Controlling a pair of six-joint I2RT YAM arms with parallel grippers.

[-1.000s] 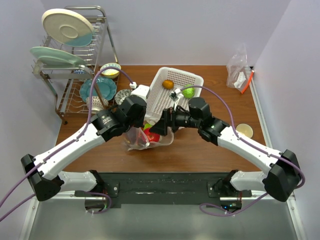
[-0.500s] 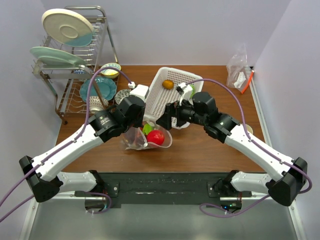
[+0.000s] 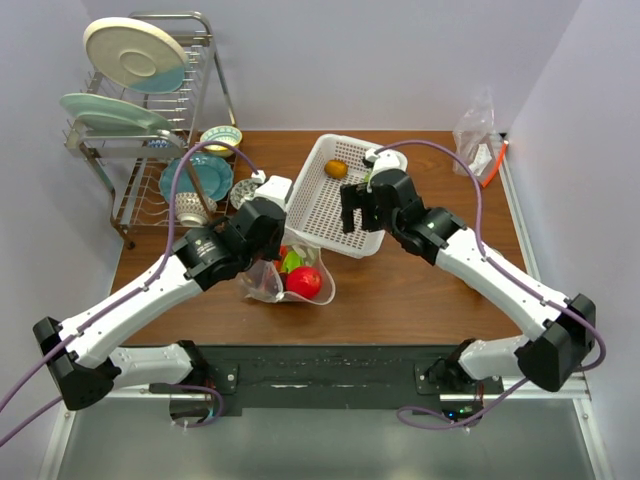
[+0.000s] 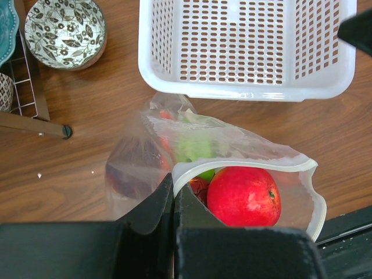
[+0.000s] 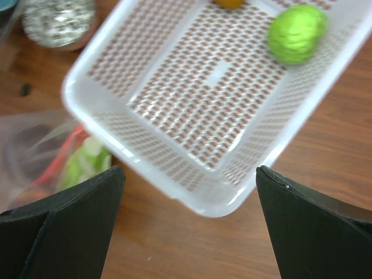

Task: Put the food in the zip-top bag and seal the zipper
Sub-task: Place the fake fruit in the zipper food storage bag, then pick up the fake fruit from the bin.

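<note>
Nearest me, in the lower centre of the top view, a band of bare tabletop (image 3: 400, 300) lies between my bases and the bag (image 3: 258, 285), with more open wood to the bag's right.

My left end effector (image 3: 268, 262) reaches in from the lower left, forearm slanting toward centre frame. Its fingers (image 4: 157, 209) are pressed together on the bag's near-left rim, pinching the zipper (image 4: 256, 164). The mouth gapes in a loop toward the lower right of the left wrist view, unsealed. The apple (image 4: 244, 196) sits just inside that mouth, with a green piece (image 4: 195, 148) and darker pieces deeper in.

Just beyond the bag runs the near rim of the basket (image 4: 244, 93). I cannot tell whether the two touch.

My right end effector (image 3: 361, 212) comes in from the lower right, elbow bent, and hovers over that near rim. Its fingers (image 5: 64, 221) are spread wide and hold nothing.

Farther in, the basket holds a green ball (image 5: 296, 34) and an orange (image 3: 336, 169). A patterned bowl (image 4: 65, 26) sits left of the basket, and a dish rack (image 3: 150, 120) fills the upper left.
</note>
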